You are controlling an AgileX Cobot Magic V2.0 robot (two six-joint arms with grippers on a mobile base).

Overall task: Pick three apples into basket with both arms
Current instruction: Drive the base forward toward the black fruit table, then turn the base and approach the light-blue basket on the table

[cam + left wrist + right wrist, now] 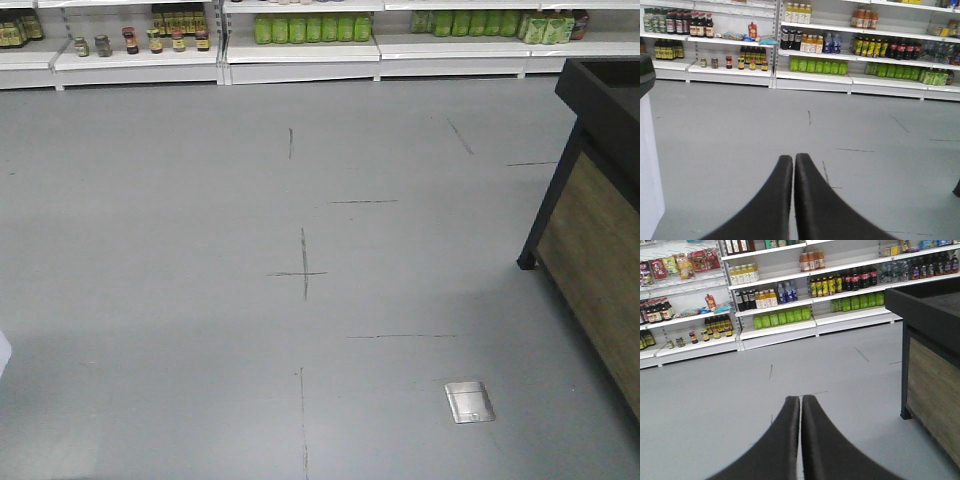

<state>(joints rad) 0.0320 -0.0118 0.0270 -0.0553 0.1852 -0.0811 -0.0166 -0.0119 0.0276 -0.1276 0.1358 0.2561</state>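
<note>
While the front view holds grey floor (200, 200), a metal plate (469, 402) at 5 o'clock and a dark stand (600, 240) at 3, no apples or basket show in any view. The left gripper (793, 157) has its jaws together on nothing, with shelves (810, 77) at 12. The right gripper (800, 398), jaws together too, has the stand at 3.

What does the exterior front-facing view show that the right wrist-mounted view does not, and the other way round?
Only the front view shows the metal floor plate. Only the right wrist view shows the right claw, shut with nothing in it, and the orange bottles higher on the shelving. Both show the grey floor, the row of green bottles and the black-framed wooden stand on the right.
</note>
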